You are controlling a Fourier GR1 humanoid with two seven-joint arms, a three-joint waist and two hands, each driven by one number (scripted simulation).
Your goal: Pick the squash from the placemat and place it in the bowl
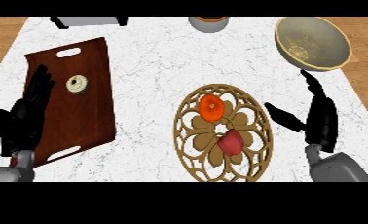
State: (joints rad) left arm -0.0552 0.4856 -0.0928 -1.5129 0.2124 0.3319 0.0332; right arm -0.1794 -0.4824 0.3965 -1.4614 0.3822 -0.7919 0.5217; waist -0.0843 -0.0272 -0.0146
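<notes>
An orange squash [211, 107] lies on the upper part of the round tan lattice placemat [188, 135]. A red vegetable [230, 142] lies just below it on the same mat. The olive-tan bowl [329, 37] stands at the far right, tilted toward me, with nothing in it. My right hand [319, 119] hovers open to the right of the placemat, fingers straight toward the bowl, thumb pointing at the mat's edge. It touches nothing. My left hand [27, 109] is open over the left edge of the wooden board.
A dark wooden cutting board [90, 116] with handle slots lies at the left, with a small cream round object [78, 84] on it. At the back edge stand a grey-white appliance [90, 21] and a cup [209, 22].
</notes>
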